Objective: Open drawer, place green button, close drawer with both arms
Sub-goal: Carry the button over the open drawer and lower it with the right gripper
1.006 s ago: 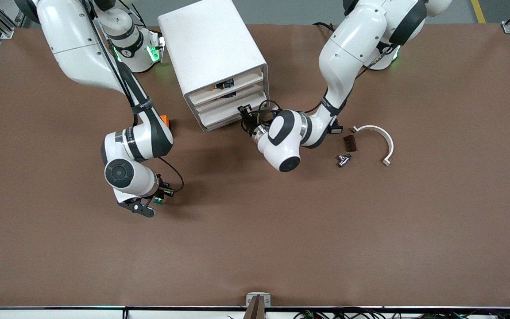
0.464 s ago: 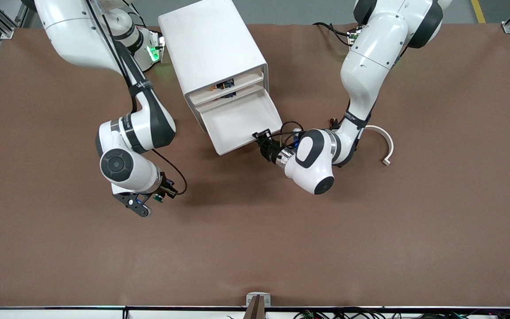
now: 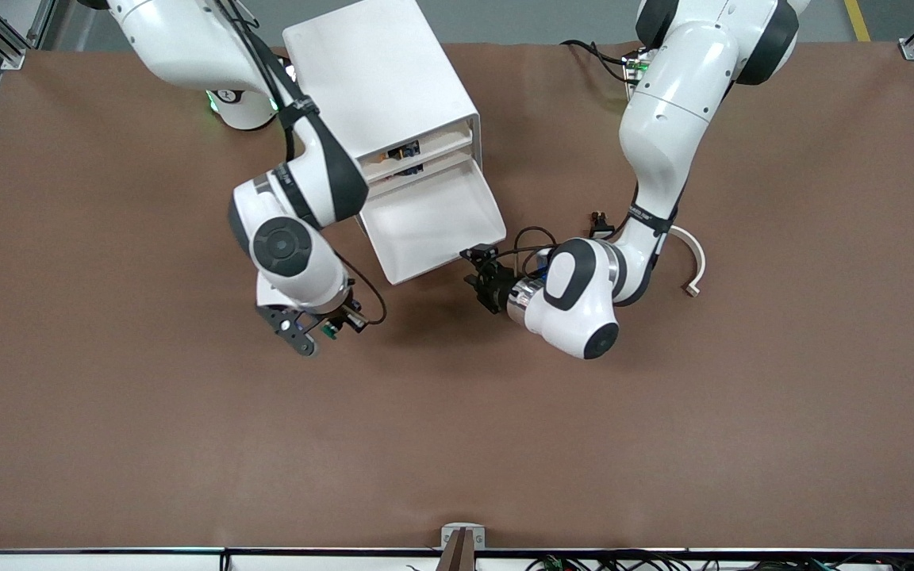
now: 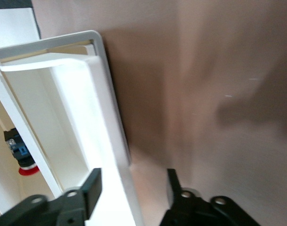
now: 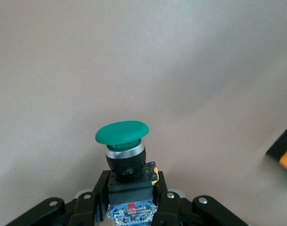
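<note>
Glossy white plastic drawer (image 3: 433, 226), matt brown table (image 3: 505, 444)

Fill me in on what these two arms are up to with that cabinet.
The drawer, third down in the white cabinet, is pulled out and looks empty. The left gripper sits just off the drawer's front lip, fingers apart around nothing. The right gripper holds the green-capped button over bare table toward the right arm's end, not yet over the drawer. Placing the button and closing remain.

The front view looks down from high across the table at the white cabinet (image 3: 382, 95). The left wrist view sits close to its open drawer (image 4: 103, 136), which the front view shares; the right wrist view faces bare tabletop.
</note>
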Controlling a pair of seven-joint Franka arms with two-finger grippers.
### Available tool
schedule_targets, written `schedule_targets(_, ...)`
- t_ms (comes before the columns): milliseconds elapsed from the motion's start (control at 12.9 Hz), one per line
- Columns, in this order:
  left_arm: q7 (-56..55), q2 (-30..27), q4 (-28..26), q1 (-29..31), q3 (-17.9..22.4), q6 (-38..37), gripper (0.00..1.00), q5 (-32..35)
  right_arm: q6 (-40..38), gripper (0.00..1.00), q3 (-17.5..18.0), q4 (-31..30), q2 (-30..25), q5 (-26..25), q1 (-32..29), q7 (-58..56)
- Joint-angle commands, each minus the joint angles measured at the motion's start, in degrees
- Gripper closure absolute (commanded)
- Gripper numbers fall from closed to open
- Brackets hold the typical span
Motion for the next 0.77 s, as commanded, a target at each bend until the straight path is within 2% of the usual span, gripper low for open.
schedule_targets(0,1.28,-0.38,2.67,-0.41,3.69,-0.52,0.00,1.02,-0.86,0.99,-0.39,-0.42,-0.83,0.53,3.97,9.27)
schedule_targets(155,2.86,-1.17,2.95,-0.32,5.02,-0.61,0.00,2.43,-0.60,1.00,-0.13,-0.86,-0.83,5.50,5.90,13.34)
schedule_targets(232,2.78,-1.35,2.95,-0.50,6.07,-0.52,0.00,2.43,-0.60,1.00,-0.21,-1.47,-0.92,6.32,6.78,15.27)
schedule_targets(464,6.19,-4.41,2.95,-0.41,9.14,-0.43,0.00,2.61,1.06,1.00,-0.21,-3.05,-0.75,6.59,10.56,23.44)
schedule_targets(696,10.50,-7.58,2.86,-0.41,9.68,-0.43,0.00,10.48,5.02,1.00,-0.21,-5.60,-0.48,6.59,14.08,29.42)
